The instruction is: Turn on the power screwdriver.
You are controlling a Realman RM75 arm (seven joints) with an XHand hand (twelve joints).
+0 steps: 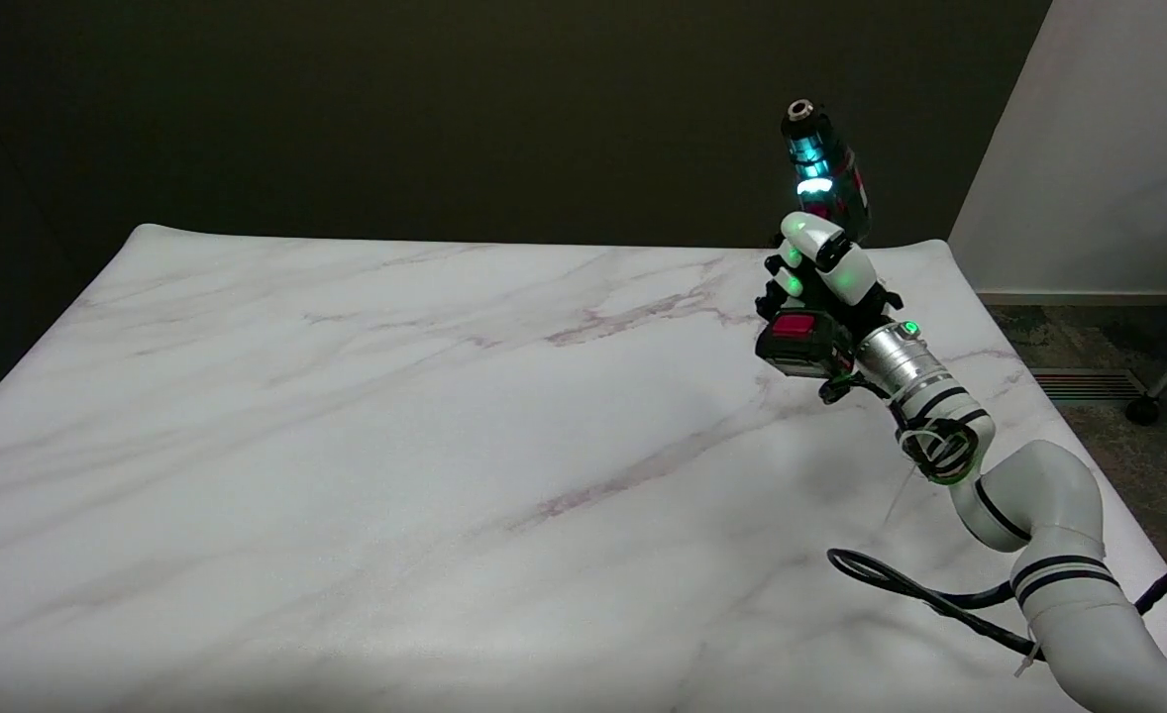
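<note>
One tool in play: the power screwdriver (823, 178), held up off the marble table (395, 446) over its far right part. My right hand (823, 277) grips it around the handle, fingers wrapped tight, nothing loose. Chuck points up and away toward the dark wall (445, 109); battery pack with its red patch sits below my hand, just left of my wrist. A bright light glows on the tool body above my fingers. Black cable (901, 584) trails on the table beside my arm.
</note>
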